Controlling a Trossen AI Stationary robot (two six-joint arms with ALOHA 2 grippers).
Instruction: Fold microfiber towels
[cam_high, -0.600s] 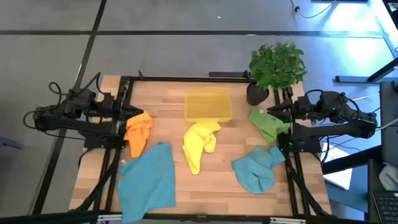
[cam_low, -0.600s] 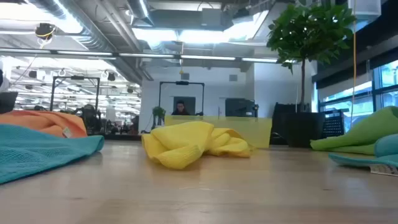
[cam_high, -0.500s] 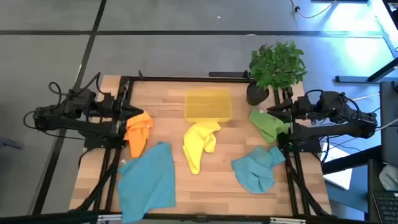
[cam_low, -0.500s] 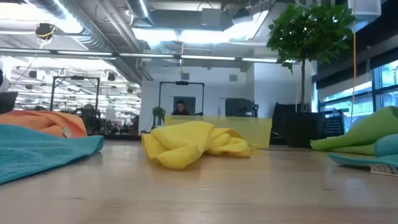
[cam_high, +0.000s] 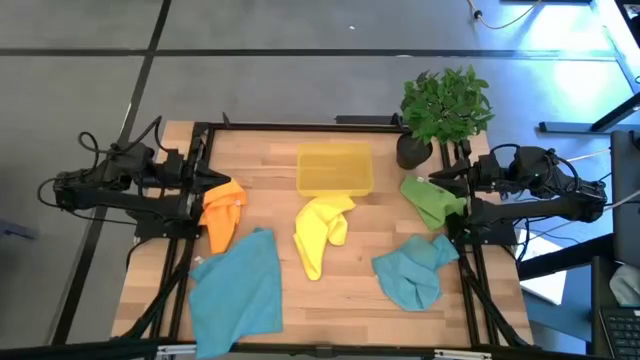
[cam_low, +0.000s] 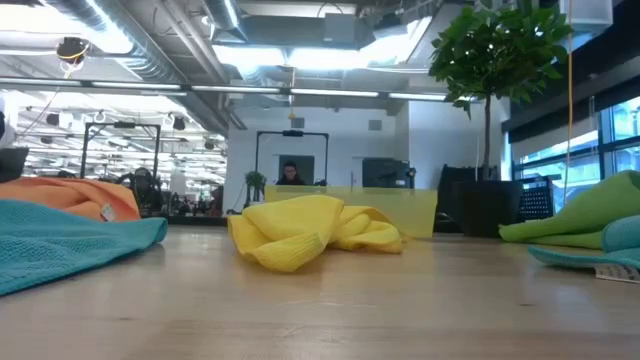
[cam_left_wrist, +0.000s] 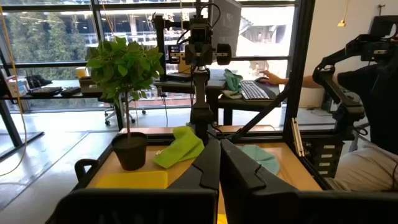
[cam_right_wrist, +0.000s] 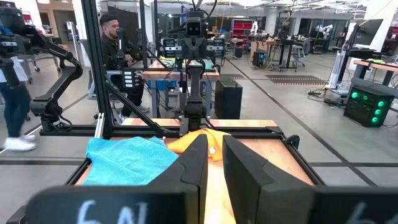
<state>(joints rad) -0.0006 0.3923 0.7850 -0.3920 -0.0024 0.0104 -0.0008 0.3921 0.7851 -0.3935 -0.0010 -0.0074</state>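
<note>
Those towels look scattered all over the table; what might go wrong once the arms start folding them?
Three risks stand out. The large teal towel hangs over the table's front edge, so a tug could slide it off. The green towel lies right beside the potted plant, which a reaching arm might knock. The yellow towel touches the plastic bin, so lifting it may drag the bin.

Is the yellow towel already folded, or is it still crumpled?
Crumpled. The yellow towel lies in a loose, uneven heap in the high view, and the low view shows it bunched in rounded lumps, not flat layers.
</note>
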